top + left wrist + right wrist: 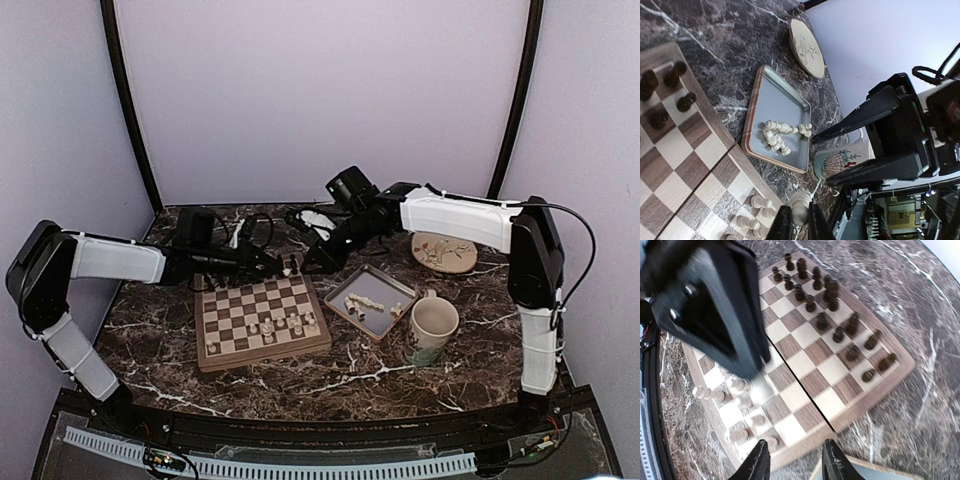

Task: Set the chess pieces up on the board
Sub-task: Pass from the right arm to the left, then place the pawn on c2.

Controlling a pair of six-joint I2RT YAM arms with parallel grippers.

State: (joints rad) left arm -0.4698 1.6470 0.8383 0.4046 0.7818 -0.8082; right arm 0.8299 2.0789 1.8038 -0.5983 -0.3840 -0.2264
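Observation:
My left gripper (pixel 800 222) is shut on a cream-white chess piece (pixel 800 207) and holds it in the air above the board's edge. The board (pixel 240 300) lies left of centre, with dark chessmen (pixel 825 300) along its far rows and several white pieces (pixel 737 410) on its near rows. More white pieces (pixel 780 132) lie in the grey tray (pixel 775 100). My right gripper (pixel 792 462) hovers open over the board's right edge, nothing between its fingers, close beside the left gripper (pixel 288 265). The left gripper (pixel 715 315) looks large and blurred in the right wrist view.
A painted mug (pixel 432 328) stands right of the tray (pixel 385 288). A decorated plate (pixel 444 252) lies at the back right. Both arms cross over the back of the marble table. Purple walls close in the back and sides.

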